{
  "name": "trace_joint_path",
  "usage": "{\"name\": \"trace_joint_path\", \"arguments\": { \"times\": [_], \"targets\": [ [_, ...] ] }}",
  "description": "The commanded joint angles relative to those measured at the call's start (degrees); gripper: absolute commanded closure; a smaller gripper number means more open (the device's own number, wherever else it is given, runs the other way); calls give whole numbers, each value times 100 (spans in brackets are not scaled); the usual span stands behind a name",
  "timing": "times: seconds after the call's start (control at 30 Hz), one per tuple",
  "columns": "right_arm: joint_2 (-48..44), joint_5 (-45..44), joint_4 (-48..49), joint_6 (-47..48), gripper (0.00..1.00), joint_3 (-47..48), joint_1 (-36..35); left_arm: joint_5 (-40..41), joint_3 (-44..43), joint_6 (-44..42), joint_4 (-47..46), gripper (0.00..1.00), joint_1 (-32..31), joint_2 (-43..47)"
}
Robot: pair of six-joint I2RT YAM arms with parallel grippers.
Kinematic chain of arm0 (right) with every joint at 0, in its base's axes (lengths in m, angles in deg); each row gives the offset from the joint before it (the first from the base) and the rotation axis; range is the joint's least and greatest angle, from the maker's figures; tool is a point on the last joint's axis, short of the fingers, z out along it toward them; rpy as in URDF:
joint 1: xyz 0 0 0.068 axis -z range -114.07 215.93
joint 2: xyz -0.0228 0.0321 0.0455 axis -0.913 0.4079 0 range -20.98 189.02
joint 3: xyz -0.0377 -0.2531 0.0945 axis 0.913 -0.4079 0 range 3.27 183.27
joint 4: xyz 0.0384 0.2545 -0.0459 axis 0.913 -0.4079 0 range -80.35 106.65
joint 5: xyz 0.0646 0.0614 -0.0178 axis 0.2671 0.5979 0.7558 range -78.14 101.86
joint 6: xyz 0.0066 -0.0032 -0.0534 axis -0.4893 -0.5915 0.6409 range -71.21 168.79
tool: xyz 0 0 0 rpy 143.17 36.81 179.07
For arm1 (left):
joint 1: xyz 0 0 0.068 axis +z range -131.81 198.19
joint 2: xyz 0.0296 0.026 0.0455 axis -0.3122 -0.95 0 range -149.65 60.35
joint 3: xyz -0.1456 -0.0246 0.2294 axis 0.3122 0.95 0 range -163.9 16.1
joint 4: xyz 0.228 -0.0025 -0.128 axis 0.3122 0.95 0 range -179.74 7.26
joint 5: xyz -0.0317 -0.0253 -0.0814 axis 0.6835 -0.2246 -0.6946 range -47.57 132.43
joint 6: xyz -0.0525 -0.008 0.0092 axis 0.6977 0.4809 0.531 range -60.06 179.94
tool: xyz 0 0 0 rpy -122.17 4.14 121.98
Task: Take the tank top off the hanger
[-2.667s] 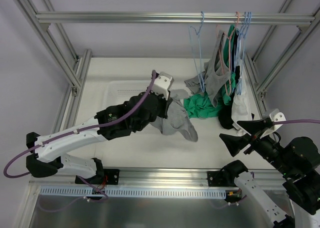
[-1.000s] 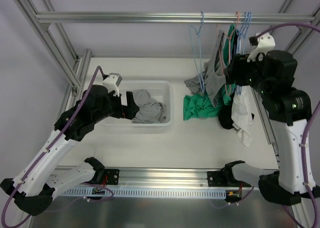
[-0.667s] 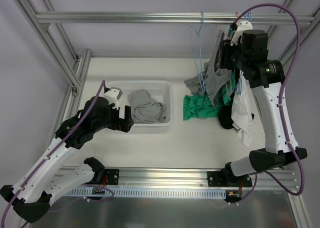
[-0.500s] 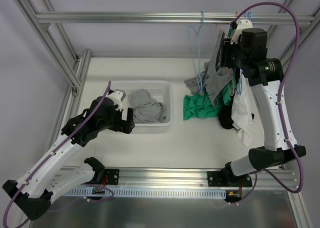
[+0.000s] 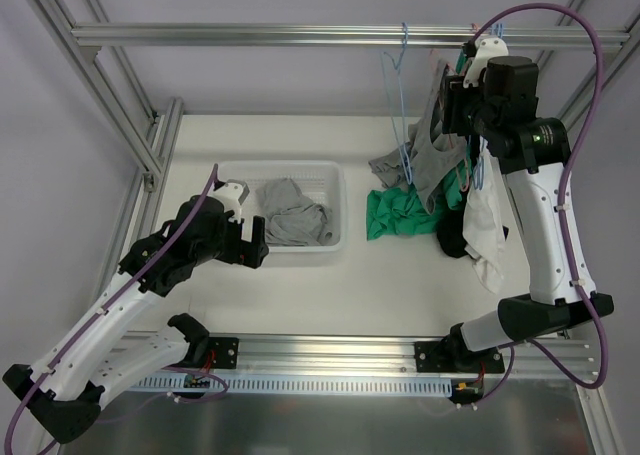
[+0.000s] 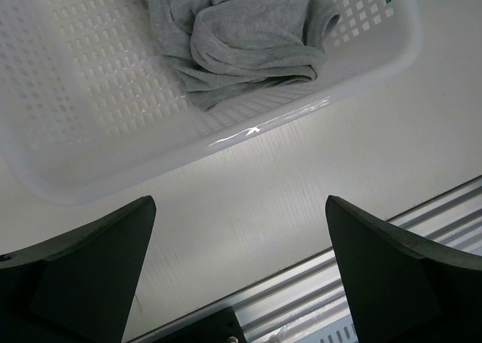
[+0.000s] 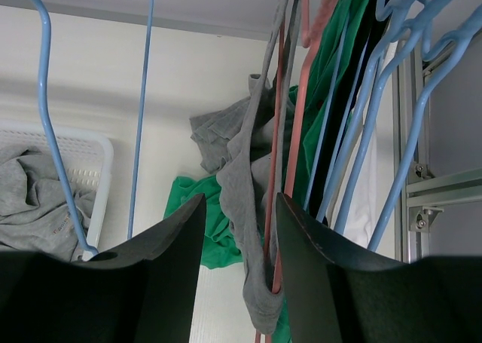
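On the worktop (image 5: 400, 295), left side: a white basket (image 5: 335, 200) (image 6: 248, 128) holds one crumpled grey garment (image 5: 292, 213) (image 6: 241, 34), lying toward its right end.
Tank top (image 5: 430, 155) (image 7: 245, 177): grey, hanging on a pink hanger (image 7: 292, 139) from the overhead rail (image 5: 250, 35) at the right. It droops in long folds and is bunched at the bottom.
Right jaws: raised near the rail and spread apart, with the tank top's fabric hanging in the gap between them, not pinched.
Left jaws: wide apart and empty, over bare worktop just beside the basket's near rim.
Crowding the tank top: a bare blue hanger (image 7: 142, 94) on its left. A green hanging garment (image 7: 320, 109), a black garment (image 5: 452, 237) and a white garment (image 5: 487, 230) are packed close on its right.
Beneath it: a green heap (image 5: 398, 217) lies on the worktop.
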Motion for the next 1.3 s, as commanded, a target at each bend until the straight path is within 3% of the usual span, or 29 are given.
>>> {"name": "trace_joint_path", "arguments": {
  "times": [0.0, 0.73, 0.97, 1.27],
  "targets": [
    [-152, -79, 204, 111, 54, 160, 38, -107, 28, -118, -84, 1, 18, 50],
    [-135, 61, 230, 67, 54, 37, 178, -142, 72, -118, -84, 1, 18, 50],
    [234, 114, 371, 5, 60, -69, 275, -160, 89, -109, -84, 1, 18, 129],
    [-2, 325, 722, -328, 94, -288, 266, -160, 89, -118, -93, 1, 18, 138]
  ]
}}
